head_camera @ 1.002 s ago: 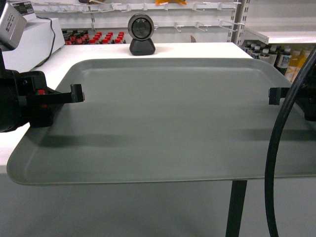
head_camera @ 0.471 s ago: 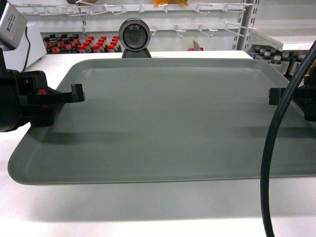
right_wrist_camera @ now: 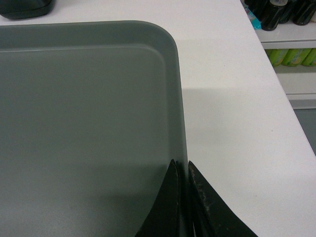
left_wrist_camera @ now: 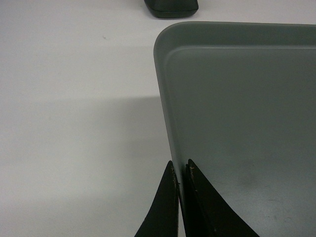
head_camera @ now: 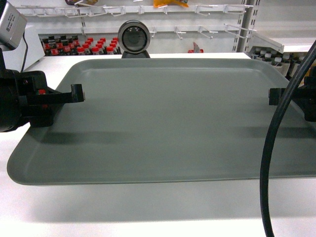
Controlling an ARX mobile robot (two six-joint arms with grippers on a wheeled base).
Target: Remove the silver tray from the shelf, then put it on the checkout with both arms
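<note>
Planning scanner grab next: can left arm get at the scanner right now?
Probably not: the left gripper is shut on the silver tray rim, and the scanner sits beyond the tray's far edge.

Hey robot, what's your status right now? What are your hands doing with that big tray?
Left gripper and right gripper each clamp a side rim of the silver tray. Tray held above the checkout. Scanner sits just beyond its far edge.

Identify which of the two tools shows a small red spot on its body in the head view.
The left tool, clamped on the silver tray's left rim. Red marks show on its black body; the right tool, on the opposite rim, shows none.
</note>
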